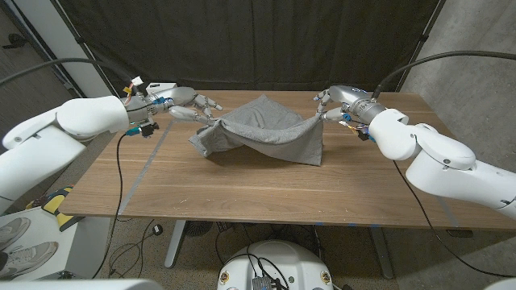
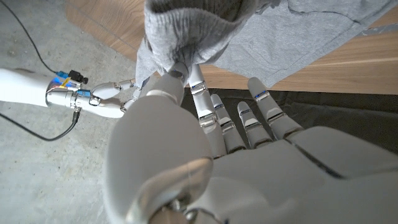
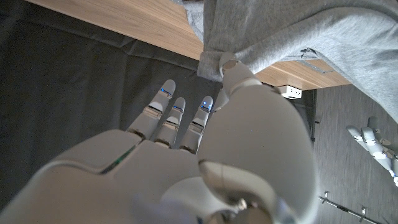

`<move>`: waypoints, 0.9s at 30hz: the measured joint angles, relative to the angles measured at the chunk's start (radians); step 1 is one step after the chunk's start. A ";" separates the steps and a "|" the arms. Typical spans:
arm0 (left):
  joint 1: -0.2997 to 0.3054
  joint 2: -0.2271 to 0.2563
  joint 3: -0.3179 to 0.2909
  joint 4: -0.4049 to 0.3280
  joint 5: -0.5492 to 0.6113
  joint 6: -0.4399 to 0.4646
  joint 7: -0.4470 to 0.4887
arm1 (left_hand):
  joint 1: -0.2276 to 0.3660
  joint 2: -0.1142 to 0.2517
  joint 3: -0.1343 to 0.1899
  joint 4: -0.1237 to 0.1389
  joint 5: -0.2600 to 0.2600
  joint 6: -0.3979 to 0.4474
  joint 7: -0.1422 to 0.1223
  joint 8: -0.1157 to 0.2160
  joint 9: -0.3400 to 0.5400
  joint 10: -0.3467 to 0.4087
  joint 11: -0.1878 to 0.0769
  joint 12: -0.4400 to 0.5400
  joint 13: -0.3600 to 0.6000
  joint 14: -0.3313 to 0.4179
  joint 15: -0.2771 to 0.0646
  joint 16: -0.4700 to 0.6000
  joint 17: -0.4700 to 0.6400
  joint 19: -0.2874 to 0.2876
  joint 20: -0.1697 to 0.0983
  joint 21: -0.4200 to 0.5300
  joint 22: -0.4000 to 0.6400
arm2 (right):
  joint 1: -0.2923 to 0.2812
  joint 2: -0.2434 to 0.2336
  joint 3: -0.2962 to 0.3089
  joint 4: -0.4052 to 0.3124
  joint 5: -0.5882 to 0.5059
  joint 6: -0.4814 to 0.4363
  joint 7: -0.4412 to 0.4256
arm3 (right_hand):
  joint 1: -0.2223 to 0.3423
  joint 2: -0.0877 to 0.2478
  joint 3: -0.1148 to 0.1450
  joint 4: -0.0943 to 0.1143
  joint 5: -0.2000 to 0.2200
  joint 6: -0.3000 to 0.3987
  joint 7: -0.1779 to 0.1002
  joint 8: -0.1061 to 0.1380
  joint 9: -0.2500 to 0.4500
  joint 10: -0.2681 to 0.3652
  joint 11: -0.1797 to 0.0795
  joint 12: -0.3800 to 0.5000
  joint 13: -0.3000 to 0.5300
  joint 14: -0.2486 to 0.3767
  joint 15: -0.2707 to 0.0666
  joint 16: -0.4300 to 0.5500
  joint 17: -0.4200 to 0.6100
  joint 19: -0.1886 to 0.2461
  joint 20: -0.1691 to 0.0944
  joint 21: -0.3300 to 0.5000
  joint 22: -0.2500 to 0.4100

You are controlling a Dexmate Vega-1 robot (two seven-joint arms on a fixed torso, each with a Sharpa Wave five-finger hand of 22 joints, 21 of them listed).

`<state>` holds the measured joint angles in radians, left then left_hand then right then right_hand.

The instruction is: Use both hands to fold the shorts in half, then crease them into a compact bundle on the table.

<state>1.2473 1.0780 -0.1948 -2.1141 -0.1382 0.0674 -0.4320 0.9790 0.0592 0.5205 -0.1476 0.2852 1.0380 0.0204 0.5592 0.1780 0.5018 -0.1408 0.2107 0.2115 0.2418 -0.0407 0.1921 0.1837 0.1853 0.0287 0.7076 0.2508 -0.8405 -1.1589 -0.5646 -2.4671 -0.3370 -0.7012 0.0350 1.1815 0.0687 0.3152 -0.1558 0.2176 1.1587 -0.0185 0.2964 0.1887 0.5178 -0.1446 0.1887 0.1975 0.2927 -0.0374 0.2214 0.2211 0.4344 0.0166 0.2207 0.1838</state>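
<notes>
— While the grey shorts hang stretched between the two hands, where do they sit?
— Over the far middle of the wooden tabletop. Both upper corners are lifted, the cloth sags between them, and the lower edge lies on the wood.

— What is the left hand doing?
— It pinches one corner of the fabric between thumb and a finger. The left wrist view shows the cloth bunched at those fingertips, the other fingers spread loose.

— And the right hand?
— The same on the opposite corner. In the right wrist view a knot of fabric is clamped at the thumb tip, the remaining fingers straight and apart.

— Anything else around?
— A dark curtain hangs behind the tabletop, a black cable trails over the left edge, and a pair of shoes sits on a white stand at the left.
</notes>
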 measured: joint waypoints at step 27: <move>0.001 0.012 0.025 0.136 -0.273 -0.066 0.030 | 0.000 0.000 0.019 0.003 0.022 -0.009 0.016 0.007 0.000 -0.005 0.020 -0.001 0.000 -0.007 0.000 0.000 0.000 -0.009 0.009 0.018 -0.005 | 0.074 0.301 -0.042 0.396 -0.293 0.312 -0.261 | -0.022 0.009 0.011 0.011 0.005 -0.016 -0.016 -0.008 0.009 0.009 -0.020 0.004 0.000 0.036 -0.004 0.005 0.005 0.032 -0.022 0.012 0.000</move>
<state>1.2483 1.0900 -0.1701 -1.9778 -0.4110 0.0009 -0.4019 0.9786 0.0589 0.5397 -0.1449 0.3077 1.0292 0.0360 0.5658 0.1781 0.4966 -0.1212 0.2101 0.2115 0.2345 -0.0411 0.1922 0.1837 0.1765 0.0374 0.7253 0.2460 -0.7663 -0.8581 -0.6070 -2.0708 -0.6297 -0.3894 -0.2264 1.1591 0.0781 0.3263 -0.1448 0.2222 1.1425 -0.0346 0.2886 0.1980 0.5268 -0.1646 0.1925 0.1974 0.3291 -0.0412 0.2262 0.2258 0.4666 -0.0052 0.2330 0.1837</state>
